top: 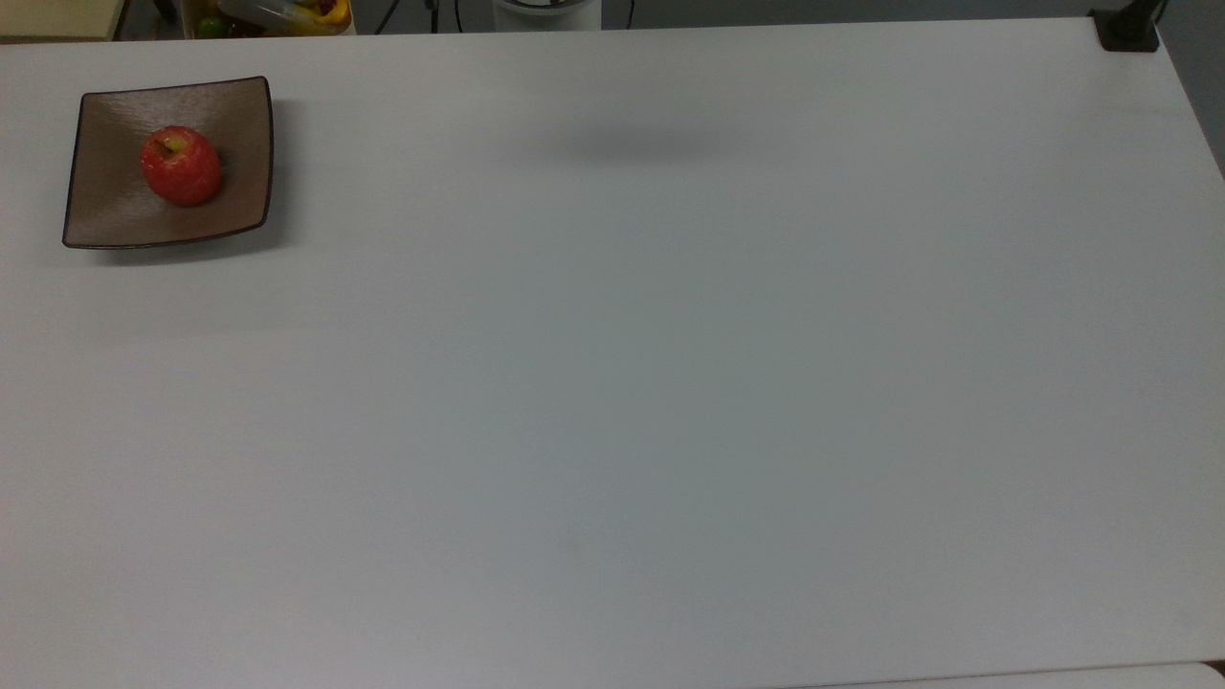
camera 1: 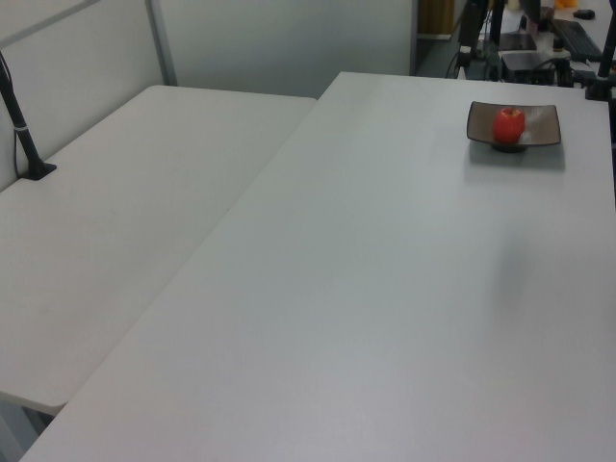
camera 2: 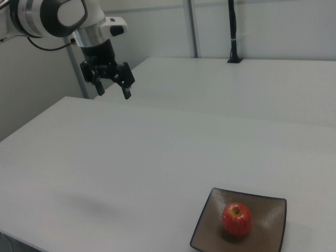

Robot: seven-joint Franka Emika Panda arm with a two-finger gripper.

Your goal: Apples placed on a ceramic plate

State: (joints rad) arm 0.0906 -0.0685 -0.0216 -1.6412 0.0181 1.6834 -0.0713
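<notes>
A small red apple [top: 181, 166] with a yellow-green stem hollow rests in the dished centre of the square brown ceramic plate [top: 115, 215], at the top view's far left corner of the white table. The apple [camera 1: 508, 125] and plate [camera 1: 544, 130] lie at the left view's upper right. In the right view the apple [camera 2: 236, 219] sits on the plate [camera 2: 210, 226] near the bottom edge. My gripper [camera 2: 112, 88] hangs high above the table at the right view's upper left, far from the plate, open with nothing between its fingers.
A second white table [camera 1: 106, 221] adjoins on the left view's left. A black post base [top: 1127, 29] stands at the top view's far right corner. A bin of coloured items [top: 278, 15] sits beyond the table edge. A soft shadow [top: 660, 144] falls on the tabletop.
</notes>
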